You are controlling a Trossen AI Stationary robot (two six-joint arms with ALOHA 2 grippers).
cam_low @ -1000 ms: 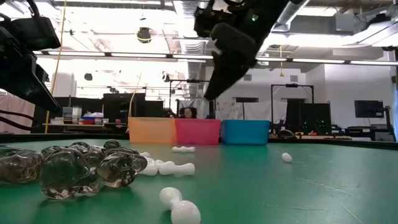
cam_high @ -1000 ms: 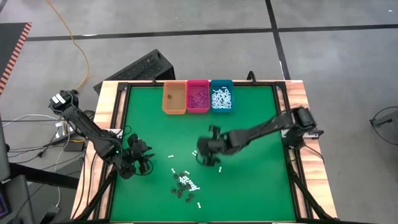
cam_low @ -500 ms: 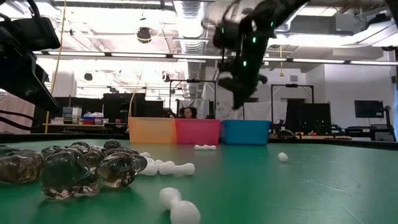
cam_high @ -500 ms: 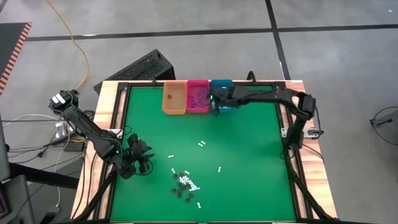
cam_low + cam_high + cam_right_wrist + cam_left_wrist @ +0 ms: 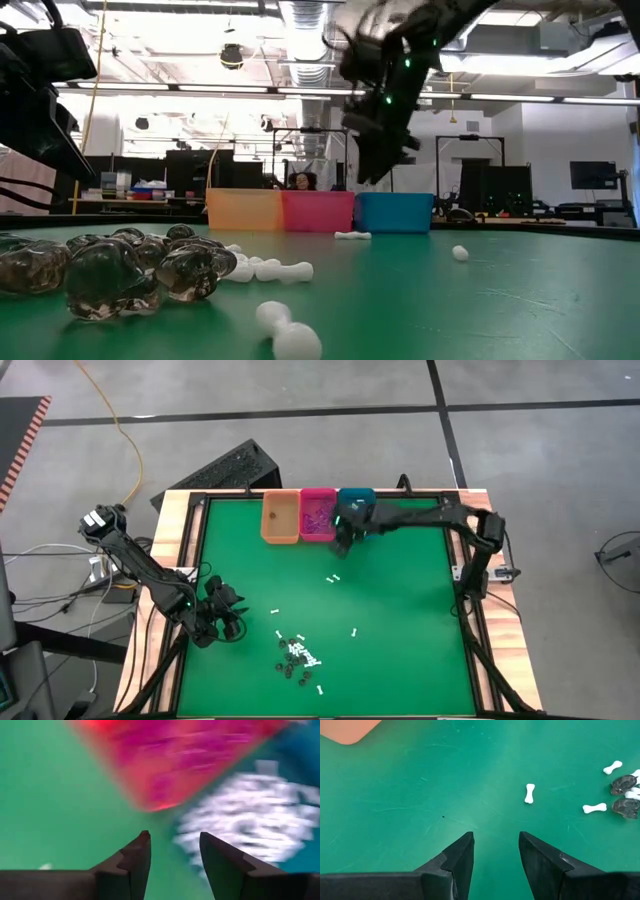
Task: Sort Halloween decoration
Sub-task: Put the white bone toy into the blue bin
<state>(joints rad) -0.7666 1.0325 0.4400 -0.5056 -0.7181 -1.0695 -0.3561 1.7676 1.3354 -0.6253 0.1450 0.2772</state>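
Observation:
The Halloween decoration lies on the green mat. A heap of white sticks and dark bits (image 5: 298, 655) sits near the front, and the dark bits (image 5: 110, 270) loom close in the low view. Single white sticks (image 5: 334, 578) (image 5: 529, 793) lie scattered around it. More white pieces (image 5: 240, 827) fill the teal bin (image 5: 395, 212). My right gripper (image 5: 340, 540) (image 5: 172, 836) hangs open above the near rims of the pink bin (image 5: 318, 513) and the teal bin, with nothing between its fingers. My left gripper (image 5: 235, 622) (image 5: 495, 837) waits open, low over the mat at the left.
An orange bin (image 5: 280, 518) stands left of the pink one, at the far edge. A black frame (image 5: 455, 580) borders the mat. A dark box (image 5: 235, 465) lies on the floor beyond the table. The mat's right half (image 5: 410, 630) is bare but for one white stick.
My right gripper has swung from the middle of the mat toward the far edge, up to the pink and teal bins, rolling as it went, and has opened. Two white sticks have slid across the mat toward the far right. My left arm has kept still.

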